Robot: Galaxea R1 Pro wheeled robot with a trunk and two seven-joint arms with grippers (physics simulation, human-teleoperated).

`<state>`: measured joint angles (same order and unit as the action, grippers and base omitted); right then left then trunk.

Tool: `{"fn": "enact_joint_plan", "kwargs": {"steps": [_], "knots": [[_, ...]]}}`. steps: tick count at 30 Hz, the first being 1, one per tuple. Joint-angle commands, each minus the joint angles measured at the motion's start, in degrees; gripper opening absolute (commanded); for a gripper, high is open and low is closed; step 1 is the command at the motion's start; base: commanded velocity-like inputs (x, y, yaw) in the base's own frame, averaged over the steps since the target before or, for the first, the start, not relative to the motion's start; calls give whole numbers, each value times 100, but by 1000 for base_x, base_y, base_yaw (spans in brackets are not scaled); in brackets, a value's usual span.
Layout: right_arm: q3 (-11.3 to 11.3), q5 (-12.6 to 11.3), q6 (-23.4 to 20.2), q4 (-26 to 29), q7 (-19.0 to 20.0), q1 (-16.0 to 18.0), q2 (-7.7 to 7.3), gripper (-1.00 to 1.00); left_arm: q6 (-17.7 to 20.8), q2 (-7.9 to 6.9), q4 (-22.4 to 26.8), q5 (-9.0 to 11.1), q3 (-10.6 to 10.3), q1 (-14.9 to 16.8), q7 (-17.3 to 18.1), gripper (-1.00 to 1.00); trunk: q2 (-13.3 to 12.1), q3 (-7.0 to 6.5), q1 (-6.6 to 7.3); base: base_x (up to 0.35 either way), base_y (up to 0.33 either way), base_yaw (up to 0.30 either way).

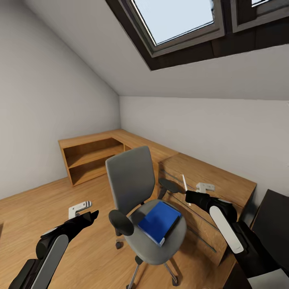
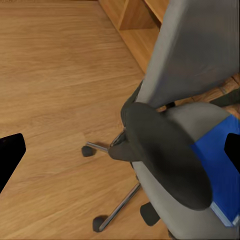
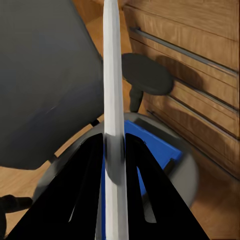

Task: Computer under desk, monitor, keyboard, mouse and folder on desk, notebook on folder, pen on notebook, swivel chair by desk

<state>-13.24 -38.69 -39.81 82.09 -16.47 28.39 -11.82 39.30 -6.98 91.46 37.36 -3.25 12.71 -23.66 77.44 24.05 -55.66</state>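
right gripper (image 1: 188, 196) fingers clamped on slim white pen (image 3: 113, 100) | left gripper (image 1: 93, 215) fingers spread, empty | bright blue folder (image 1: 159, 221) on grey upholstered swivel chair (image 1: 132, 180) seat | risk: thin pen slipping from pinch

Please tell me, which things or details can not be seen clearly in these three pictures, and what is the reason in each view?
- Head view: the swivel chair's base is cut off by the bottom edge.
- Head view: the dark surface at the right is cut by the edge and partly behind the right arm; what it is cannot be told.
- Right wrist view: the pen, clamped in the right gripper, covers part of the folder.
- Left wrist view: the armrest hides part of the folder.
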Motion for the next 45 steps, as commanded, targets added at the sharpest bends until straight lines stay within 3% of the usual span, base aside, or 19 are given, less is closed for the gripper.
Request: {"fn": "enact_joint_plan", "kwargs": {"steps": [1,23,33,40,42,45], "knots": [[-12,-68,-3,4,-50,2,-5,-100,7,-5,9,61,-9,3,-59,100,-37,-12,23,0,0,-200],[44,-64,-1,-118,-50,-18,-4,-100,7,3,3,78,-90,3,-59,100,-920,-407,506,0,0,-261],[603,-60,-1,-385,-50,-18,4,-100,7,3,-3,87,-156,3,-59,100,-1321,-586,725,0,0,-284],[826,-46,13,-533,-52,-18,-4,-100,6,3,-1,80,-213,-30,-59,100,-1521,-676,835,0,0,-295],[842,-40,54,-649,-56,-18,-5,-100,0,2,2,73,-415,-96,-59,100,-1521,-676,835,0,0,-296],[929,-22,43,-694,-54,-18,-5,-100,-1,-10,6,83,-560,-120,-55,100,-1521,-676,835,0,0,-224]]}}
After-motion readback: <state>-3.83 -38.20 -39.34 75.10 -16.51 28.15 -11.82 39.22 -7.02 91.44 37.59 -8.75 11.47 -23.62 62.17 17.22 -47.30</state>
